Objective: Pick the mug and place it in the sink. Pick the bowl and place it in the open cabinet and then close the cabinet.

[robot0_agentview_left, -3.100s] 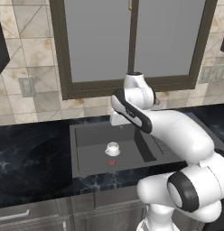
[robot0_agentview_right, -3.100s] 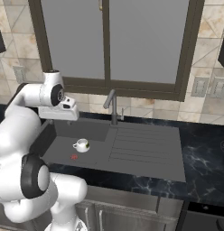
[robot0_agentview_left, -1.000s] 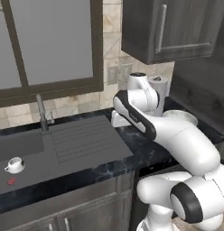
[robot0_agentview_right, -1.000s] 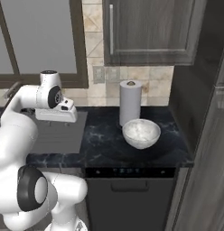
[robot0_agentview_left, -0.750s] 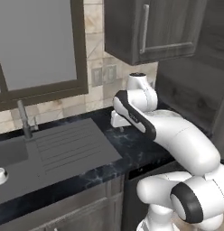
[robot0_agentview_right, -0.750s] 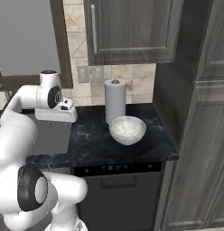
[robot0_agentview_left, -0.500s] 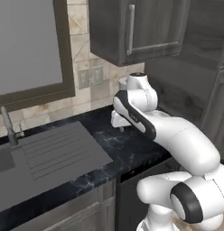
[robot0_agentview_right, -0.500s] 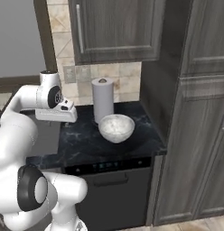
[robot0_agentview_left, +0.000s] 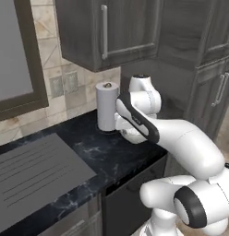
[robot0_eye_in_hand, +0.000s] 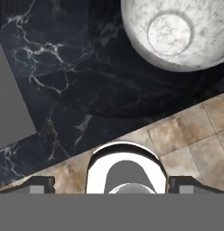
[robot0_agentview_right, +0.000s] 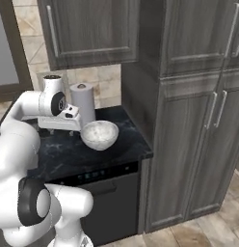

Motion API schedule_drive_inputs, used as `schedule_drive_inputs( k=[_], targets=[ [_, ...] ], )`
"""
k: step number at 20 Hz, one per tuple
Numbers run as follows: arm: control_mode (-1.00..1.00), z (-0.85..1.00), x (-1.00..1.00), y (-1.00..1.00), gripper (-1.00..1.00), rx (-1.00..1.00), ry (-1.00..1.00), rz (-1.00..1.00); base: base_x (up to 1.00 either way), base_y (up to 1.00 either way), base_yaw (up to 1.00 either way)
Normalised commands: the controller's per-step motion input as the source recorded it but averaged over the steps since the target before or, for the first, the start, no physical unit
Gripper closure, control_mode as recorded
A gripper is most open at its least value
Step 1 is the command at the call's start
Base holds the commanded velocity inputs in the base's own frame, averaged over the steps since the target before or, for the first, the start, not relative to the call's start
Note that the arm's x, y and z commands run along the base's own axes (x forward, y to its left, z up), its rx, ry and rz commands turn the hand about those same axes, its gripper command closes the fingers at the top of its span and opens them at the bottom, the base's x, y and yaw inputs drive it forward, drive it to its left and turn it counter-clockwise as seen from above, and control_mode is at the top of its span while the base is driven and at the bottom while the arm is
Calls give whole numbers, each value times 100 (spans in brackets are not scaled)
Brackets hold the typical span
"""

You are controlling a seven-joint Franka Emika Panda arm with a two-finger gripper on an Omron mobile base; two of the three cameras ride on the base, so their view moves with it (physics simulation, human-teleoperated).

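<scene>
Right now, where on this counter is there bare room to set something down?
Bare black counter lies in front of the bowl toward the front edge, and between the drainboard and the paper towel roll. The back corner by roll and bowl is crowded.

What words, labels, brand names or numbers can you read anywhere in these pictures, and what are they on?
None: no readable text on the dark grey-brown wood-grain wall cabinet, the wide whitish speckled bowl, the white cylindrical paper towel roll or the black marbled counter.
Small marks on the black appliance panel: too small to read.
</scene>
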Motion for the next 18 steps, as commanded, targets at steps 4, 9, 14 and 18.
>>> schedule_drive_inputs(
  k=[4, 9, 14, 18],
  targets=[
    [100, 0, 0, 0, -100, 0, 0, 0, 0, -35, -30],
    [100, 0, 0, 0, -100, 0, 0, 0, 0, -32, -30],
    [100, 0, 0, 0, -100, 0, 0, 0, 1, -24, -28],
    [100, 0, 0, 0, -100, 0, 0, 0, 32, -1, -17]
  ],
)
